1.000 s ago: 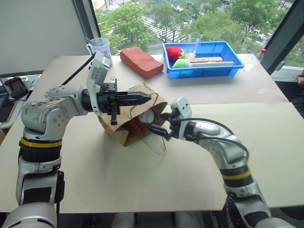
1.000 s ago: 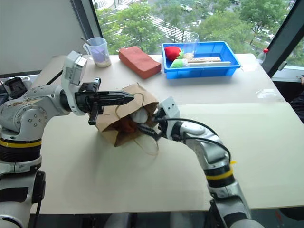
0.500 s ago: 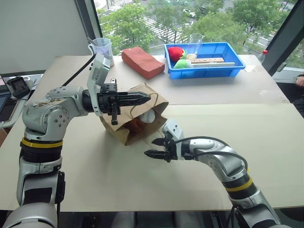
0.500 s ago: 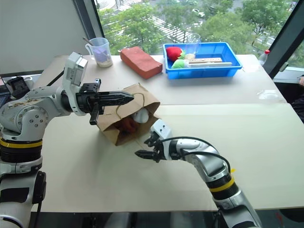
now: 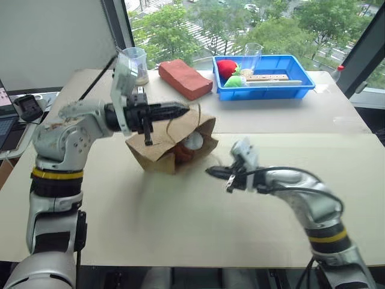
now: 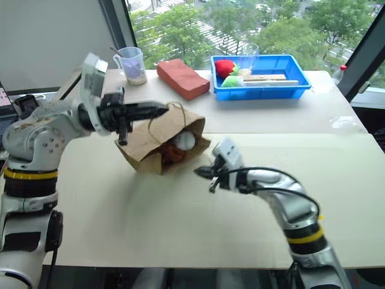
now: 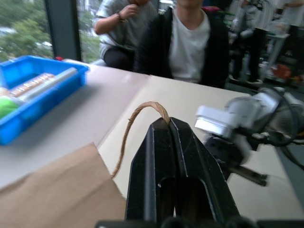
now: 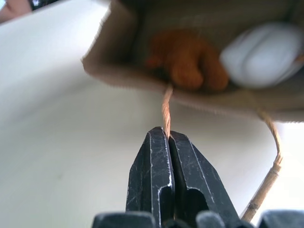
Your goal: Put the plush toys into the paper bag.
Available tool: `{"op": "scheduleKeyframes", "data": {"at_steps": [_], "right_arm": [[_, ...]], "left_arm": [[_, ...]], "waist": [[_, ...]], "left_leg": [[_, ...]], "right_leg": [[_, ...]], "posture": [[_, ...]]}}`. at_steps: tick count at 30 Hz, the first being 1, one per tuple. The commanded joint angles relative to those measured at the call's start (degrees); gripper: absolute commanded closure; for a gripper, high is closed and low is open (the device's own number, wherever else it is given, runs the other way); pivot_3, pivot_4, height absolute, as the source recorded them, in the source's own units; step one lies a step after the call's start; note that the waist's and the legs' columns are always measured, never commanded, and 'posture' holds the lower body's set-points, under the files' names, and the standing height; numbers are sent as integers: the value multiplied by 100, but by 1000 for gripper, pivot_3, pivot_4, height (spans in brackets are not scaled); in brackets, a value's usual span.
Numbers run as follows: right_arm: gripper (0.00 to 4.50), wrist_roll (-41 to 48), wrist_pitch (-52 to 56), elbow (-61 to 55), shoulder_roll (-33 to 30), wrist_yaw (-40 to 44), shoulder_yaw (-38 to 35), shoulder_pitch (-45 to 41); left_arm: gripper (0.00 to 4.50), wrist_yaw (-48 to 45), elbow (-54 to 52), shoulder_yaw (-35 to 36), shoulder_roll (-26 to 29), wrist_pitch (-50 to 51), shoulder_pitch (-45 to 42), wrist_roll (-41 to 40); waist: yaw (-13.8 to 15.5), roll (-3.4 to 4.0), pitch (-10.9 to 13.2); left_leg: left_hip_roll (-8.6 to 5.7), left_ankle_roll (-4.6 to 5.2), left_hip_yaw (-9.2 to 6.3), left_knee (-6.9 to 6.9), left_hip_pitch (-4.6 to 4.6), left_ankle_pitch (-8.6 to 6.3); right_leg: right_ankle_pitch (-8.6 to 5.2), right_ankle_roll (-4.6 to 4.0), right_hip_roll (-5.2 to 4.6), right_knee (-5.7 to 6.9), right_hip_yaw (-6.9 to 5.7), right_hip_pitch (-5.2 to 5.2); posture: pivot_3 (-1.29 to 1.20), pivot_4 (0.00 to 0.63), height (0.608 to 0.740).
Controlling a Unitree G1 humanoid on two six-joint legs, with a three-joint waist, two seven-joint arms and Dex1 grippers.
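Two plush toys inside paper bag (image 5: 157, 153): orange-brown toy (image 8: 187, 59) and white toy (image 8: 263, 54), side by side at bag mouth, just ahead of right gripper (image 5: 212, 172). Bag tilted on its side, mouth toward right gripper. Right gripper fully closed, pinching lower twine handle (image 8: 166, 109). Left gripper (image 5: 183, 109) fully closed, pinching upper twine handle (image 7: 137, 123), level above bag. Beyond left gripper: red block (image 5: 183, 78), blue bin (image 5: 283, 84), plastic cup (image 5: 137, 63).
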Motion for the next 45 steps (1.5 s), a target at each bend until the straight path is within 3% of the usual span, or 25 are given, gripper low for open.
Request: {"op": "scheduleKeyframes", "data": {"at_steps": [1,7,14,18,24,27,35,37,38,41,45], "right_arm": [[4479,462,259,-683,-185,-61,-542,-357],[4479,1207,1075,-1314,-142,-612,-910,-1229],[4479,1287,1345,-1390,228,-1228,-481,-1387],[4479,534,830,-845,358,-1478,221,-1175],[4479,-36,216,-369,105,-1298,377,-1013],[3493,81,257,-415,-118,-1031,186,-1019],[777,126,244,-134,-368,-559,100,-1317],[120,74,199,-46,-371,-511,141,-1362],[17,53,182,-14,-376,-486,158,-1376],[17,4,149,54,-384,-402,190,-1406],[17,-63,132,141,-412,-267,234,-1488]], "left_arm": [[4500,97,901,-80,-282,-892,-631,532],[4500,-215,3364,-128,-981,-2236,-1910,1178],[4500,-1091,4622,-150,-1284,-2628,-2444,1458],[4500,-1611,4322,-260,-1193,-2352,-2166,1533],[4500,-1585,1961,-265,-875,-1126,-1061,1156],[3565,-1104,797,32,-612,-398,-517,835],[17,-372,-1501,844,612,801,1073,152],[0,-390,-1797,909,902,689,1538,188],[0,-437,-1935,914,1034,618,1793,209],[0,-449,-2278,947,1185,554,2456,80],[0,-258,-2508,734,902,384,3077,61]], "waist": [[4,0,0],[12,-2,1],[-85,-1,1],[-129,-1,0],[-189,-1,1],[-194,-1,1],[-227,1,1],[-194,1,1],[-171,1,1],[-80,1,1],[-35,1,1]], "left_leg": [[0,0,0,1,-1,0],[-2,1,1,6,-6,0],[-2,16,0,2,-18,-9],[-1,18,0,0,-20,-10],[-1,15,-1,3,-21,-8],[0,14,-5,3,-27,-8],[4,14,-4,-2,-10,-8],[4,13,-4,-2,-8,-8],[4,13,-4,-2,-9,-7],[3,12,-3,-2,-10,-7],[3,12,-2,-2,-11,-7]], "right_leg": [[0,0,0,0,0,0],[0,0,0,3,-2,0],[0,0,0,11,-4,-5],[0,1,0,21,-5,-14],[0,1,0,28,-1,-16],[0,1,0,32,-2,-24],[0,1,2,35,1,-24],[0,1,2,33,2,-22],[0,1,2,31,2,-22],[0,0,1,23,1,-17],[0,0,1,20,1,-13]], "posture": [[0,150,740],[0,150,740],[0,150,740],[0,150,740],[0,150,740],[0,150,740],[0,150,740],[0,150,740],[0,150,740],[0,150,740],[0,150,740]]}}
